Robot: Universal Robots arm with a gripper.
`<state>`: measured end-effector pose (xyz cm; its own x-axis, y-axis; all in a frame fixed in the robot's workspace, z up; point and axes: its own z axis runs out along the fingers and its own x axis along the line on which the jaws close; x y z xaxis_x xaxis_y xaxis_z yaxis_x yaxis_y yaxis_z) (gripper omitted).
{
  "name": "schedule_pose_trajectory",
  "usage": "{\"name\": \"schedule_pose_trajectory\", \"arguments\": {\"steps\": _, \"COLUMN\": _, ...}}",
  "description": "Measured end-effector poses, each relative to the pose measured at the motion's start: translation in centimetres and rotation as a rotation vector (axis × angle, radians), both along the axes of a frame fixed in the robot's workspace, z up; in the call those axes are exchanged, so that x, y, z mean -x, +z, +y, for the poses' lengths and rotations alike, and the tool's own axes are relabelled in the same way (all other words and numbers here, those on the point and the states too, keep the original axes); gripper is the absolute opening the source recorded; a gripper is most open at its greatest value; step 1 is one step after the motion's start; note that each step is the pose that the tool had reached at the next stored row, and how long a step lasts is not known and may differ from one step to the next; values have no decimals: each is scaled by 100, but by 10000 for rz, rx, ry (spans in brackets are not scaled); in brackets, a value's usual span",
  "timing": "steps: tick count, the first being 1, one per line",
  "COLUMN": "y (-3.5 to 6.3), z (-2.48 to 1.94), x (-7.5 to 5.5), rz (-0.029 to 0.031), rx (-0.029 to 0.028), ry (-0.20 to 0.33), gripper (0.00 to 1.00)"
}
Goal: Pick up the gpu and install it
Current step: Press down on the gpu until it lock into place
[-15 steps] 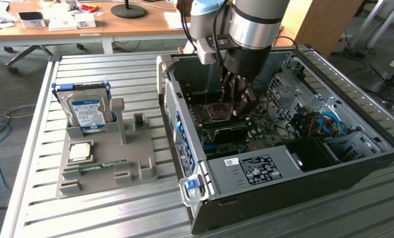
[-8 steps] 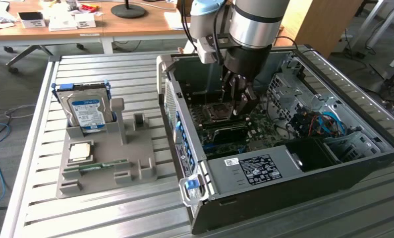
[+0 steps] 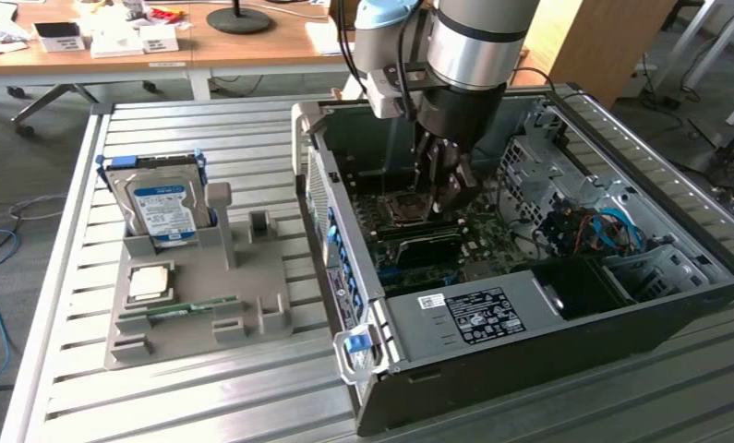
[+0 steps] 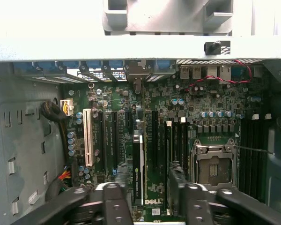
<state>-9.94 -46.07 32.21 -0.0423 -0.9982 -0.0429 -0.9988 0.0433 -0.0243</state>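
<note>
1. The gripper (image 3: 447,197) reaches straight down from the arm into an open computer case (image 3: 527,360), its tips close over the motherboard (image 4: 210,108).
2. Its jaws stand wide apart and clamp nothing. In the wrist view, the two dark fingers (image 4: 123,180) sit either side of a gap.
3. The gpu (image 4: 138,168) stands on edge in that gap, seen from above as a thin dark strip with a green label. It sits upright in a motherboard slot, close to one finger and clear of the other. Whether the near finger touches it cannot be told.
4. Beside the card on one side are dark slots, then a white slot (image 4: 88,138). On the other side are more dark slots, then the bare metal CPU socket (image 4: 213,168).
5. Red and black wires (image 4: 215,77) run along the board's far edge, near the case wall.
6. In the exterior view, the case lies on its side, with a labelled power supply (image 3: 477,314) at its near end and blue cables (image 3: 613,226) toward the exterior view's right.
7. Toward the exterior view's left, well apart from the case, a grey tray (image 3: 262,277) holds an upright hard drive (image 3: 163,208), a square chip (image 3: 151,281) and a RAM stick (image 3: 188,312).
8. Case and tray rest on a slatted metal table (image 3: 133,406).
</note>
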Motion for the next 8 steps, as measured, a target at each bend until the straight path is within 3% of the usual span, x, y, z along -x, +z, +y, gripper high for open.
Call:
{"name": "schedule_pose_trajectory", "arguments": {"steps": 4, "y": 0, "z": 0, "x": 0, "rz": 1, "rx": 0, "ry": 0, "gripper": 33}}
{"name": "schedule_pose_trajectory", "arguments": {"steps": 7, "y": 0, "z": 0, "x": 0, "rz": 0, "rx": 0, "ry": 0, "gripper": 27}}
{"name": "schedule_pose_trajectory", "arguments": {"steps": 8, "y": 0, "z": 0, "x": 0, "rz": 1, "rx": 0, "ry": 0, "gripper": 21}}
